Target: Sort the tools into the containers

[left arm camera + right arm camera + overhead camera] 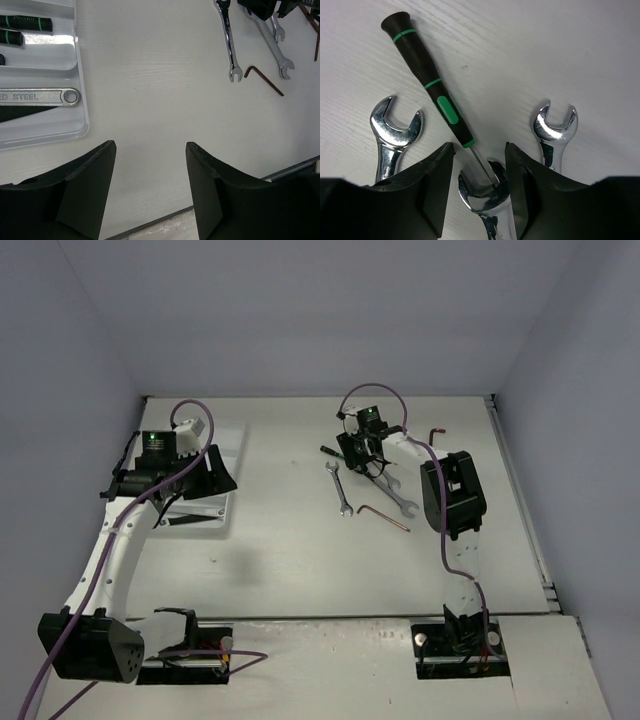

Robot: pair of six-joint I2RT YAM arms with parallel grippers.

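The right gripper (479, 148) hung low over the pile, its two fingers apart and nothing held. Between them lay the thin metal end of a green and black screwdriver (427, 80), which reached into the mouth of the middle wrench (485, 195). A second wrench (395, 131) and a third wrench (555, 127) lay close on each side. If the fingers shut there, I think they could pinch the middle wrench too, or the round screwdriver could roll away. The left gripper (150, 145) was spread wide and empty, near the white tray (82, 117), where a big wrench (42, 96) and two more screwdrivers (25, 22) lay. The table (300, 550) between pile and tray looked bare — good room to carry a tool across — but the tray's raised edge and the left arm could get in the way
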